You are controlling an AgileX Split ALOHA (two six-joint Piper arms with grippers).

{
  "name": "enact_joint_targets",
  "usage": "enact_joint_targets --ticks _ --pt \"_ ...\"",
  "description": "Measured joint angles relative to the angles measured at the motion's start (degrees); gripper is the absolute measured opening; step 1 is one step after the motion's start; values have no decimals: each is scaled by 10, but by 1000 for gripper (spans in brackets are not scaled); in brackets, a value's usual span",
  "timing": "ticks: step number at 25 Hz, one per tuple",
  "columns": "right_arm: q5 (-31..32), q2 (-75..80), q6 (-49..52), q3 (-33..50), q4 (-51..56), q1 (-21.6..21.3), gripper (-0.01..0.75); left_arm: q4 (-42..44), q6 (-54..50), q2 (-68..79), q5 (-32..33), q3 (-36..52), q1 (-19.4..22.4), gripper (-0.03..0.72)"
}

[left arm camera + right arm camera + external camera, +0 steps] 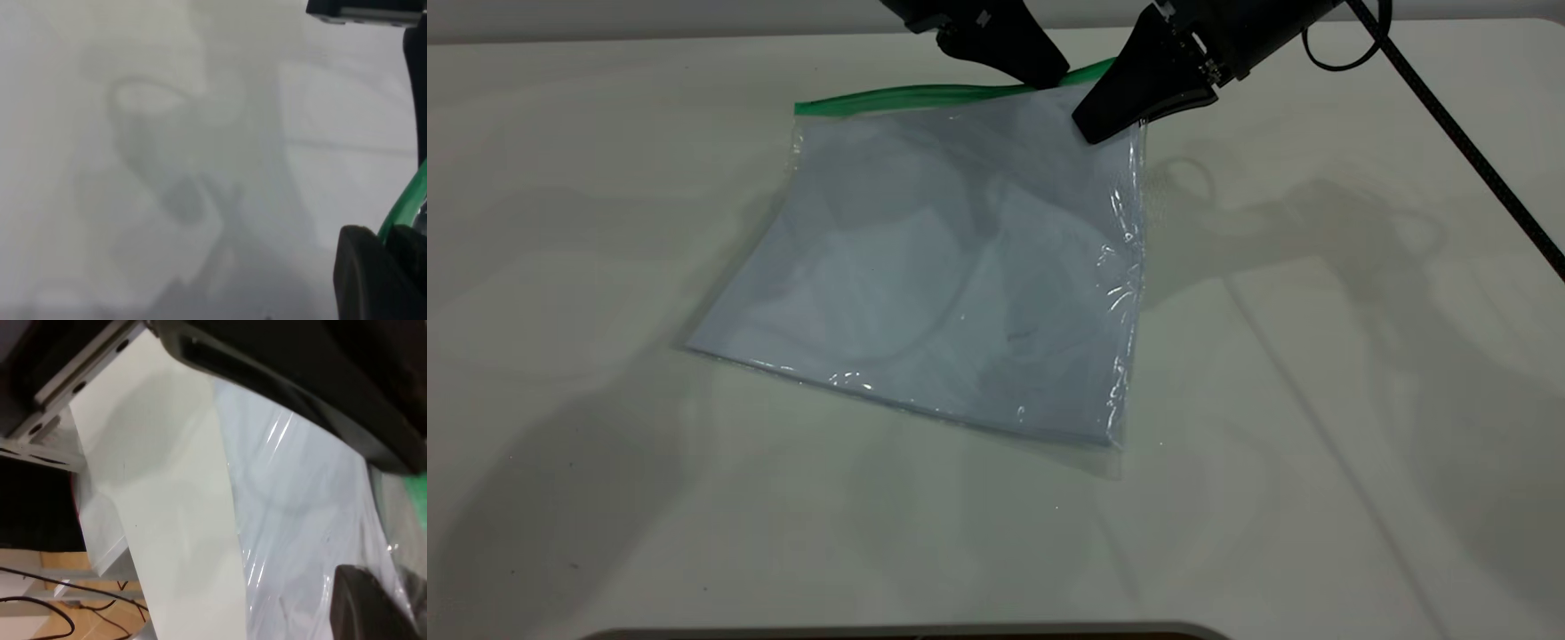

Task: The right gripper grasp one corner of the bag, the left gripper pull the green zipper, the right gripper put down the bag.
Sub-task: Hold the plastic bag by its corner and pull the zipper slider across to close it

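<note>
Right claw (1104, 124): black tapered jaws, clamped on the corner (1116, 89) of the bag (951, 267) where one end of the green zipper (925, 96) runs out; that corner is lifted, and the pouch slopes down and away from the claw until its far edge lies on the tabletop (605, 267). Left claw (1049, 76): plain black wedge, just beside the right claw, tip down on the green strip; in the left wrist view its pads (363, 280) stand either side of the strip, apparently closed on it, though the slider tab itself cannot be made out. Bag: large, flat, clear plastic, white sheets showing through, creased and glinting along the side below the right claw. Handling, as judged: light, limp and slick; it sags under its own contents and would likely slip from a shallow pinch, so the hold belongs on the stiffer zipper-reinforced corner rather than on bare film. The strip is the one firm member; a pull along it, away from the right claw, needs that claw to hold the corner taut, otherwise the film bunches. Not fragile, but prone to creasing.
</note>
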Motion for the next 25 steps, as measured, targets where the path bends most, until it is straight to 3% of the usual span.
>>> enact_joint_targets --ticks 10,25 --pt "2 -5 -5 0 14 -7 34 3 2 0 3 0 34 62" --pt "1 -6 -7 0 23 -7 34 75 2 1 -9 0 84 67"
